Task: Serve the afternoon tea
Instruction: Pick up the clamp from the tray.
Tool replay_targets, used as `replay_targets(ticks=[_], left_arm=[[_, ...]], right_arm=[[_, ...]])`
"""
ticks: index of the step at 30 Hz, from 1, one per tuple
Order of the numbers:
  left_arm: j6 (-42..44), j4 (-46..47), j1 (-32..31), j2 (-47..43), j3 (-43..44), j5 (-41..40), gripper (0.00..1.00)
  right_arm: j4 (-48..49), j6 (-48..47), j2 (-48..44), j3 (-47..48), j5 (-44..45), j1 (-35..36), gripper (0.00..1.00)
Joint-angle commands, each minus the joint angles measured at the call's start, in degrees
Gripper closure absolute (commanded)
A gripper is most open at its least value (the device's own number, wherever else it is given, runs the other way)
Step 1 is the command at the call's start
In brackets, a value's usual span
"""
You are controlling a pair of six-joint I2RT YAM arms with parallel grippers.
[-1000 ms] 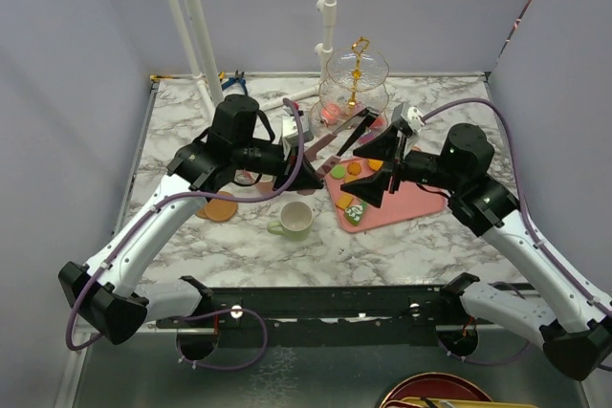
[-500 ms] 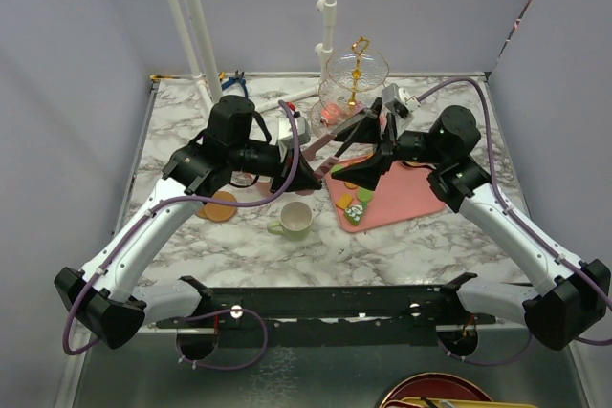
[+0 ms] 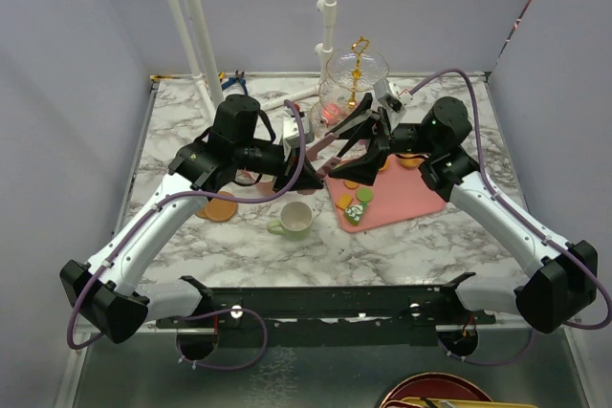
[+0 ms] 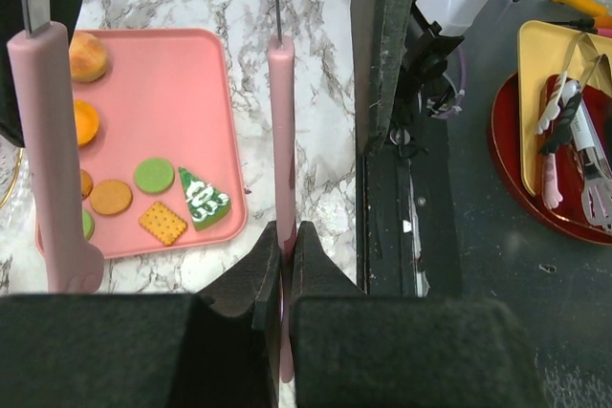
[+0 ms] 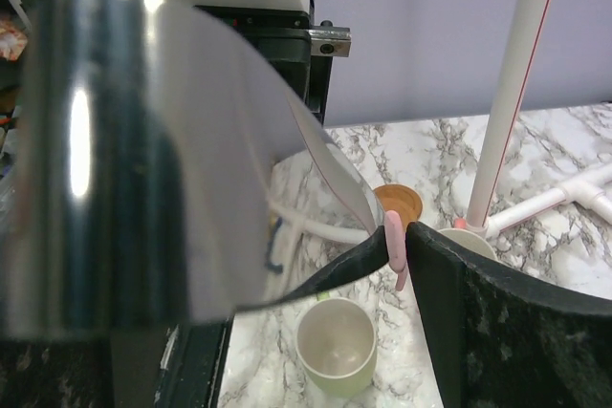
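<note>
1. Three-tier stand [image 3: 356, 72]: standing upright at 12 o'clock on the marble desk [image 3: 430, 246], carrying something reddish on its lowest tier.
2. Macarons and cakes [image 4: 153, 176]: lying on the pink tray [image 3: 416, 200], at 4 o'clock from the desk's centre.
3. Pale-green mug [image 3: 295, 221]: sitting at 6 o'clock, with a brown coaster [image 3: 220, 207] lying at 8 o'clock.
4. Left end effector [image 4: 284, 231]: pressing together on a pink-handled utensil [image 4: 281, 131], hovering at 12 o'clock of the mug, just beside the tray's 9 o'clock edge.
5. Right end effector [image 3: 339, 152]: holding its fingers spread wide, hanging just in front of the stand.
</note>
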Motion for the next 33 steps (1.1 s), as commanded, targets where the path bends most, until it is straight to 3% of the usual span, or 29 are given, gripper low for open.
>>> replay_targets(ticks=[1,15,27,31,33], left_arm=[[1.41,-0.16,-0.08,0.59,1.44,1.67,1.00],[1.41,-0.17,-0.56,1.78,3.83,1.46,1.00],[2.11,-0.69,-0.65,1.68,3.98,1.20,1.00],[2.79,-0.80,-0.74,1.51,3.99,0.52,1.00],[3.21,-0.85,-0.87,1.50,3.87,0.19,1.00]], right_arm=[[-3.10,-1.68,0.40,2.43,-1.94,0.09,0.01],[-3.01,0.79,1.75,1.09,-0.58,0.03,0.29],[-10.99,-3.79,1.41,3.34,-0.62,0.10,0.32],[-9.82,-3.25,1.14,2.53,2.99,0.05,0.43],[-4.74,-0.52,0.27,0.02,4.73,0.05,0.48]])
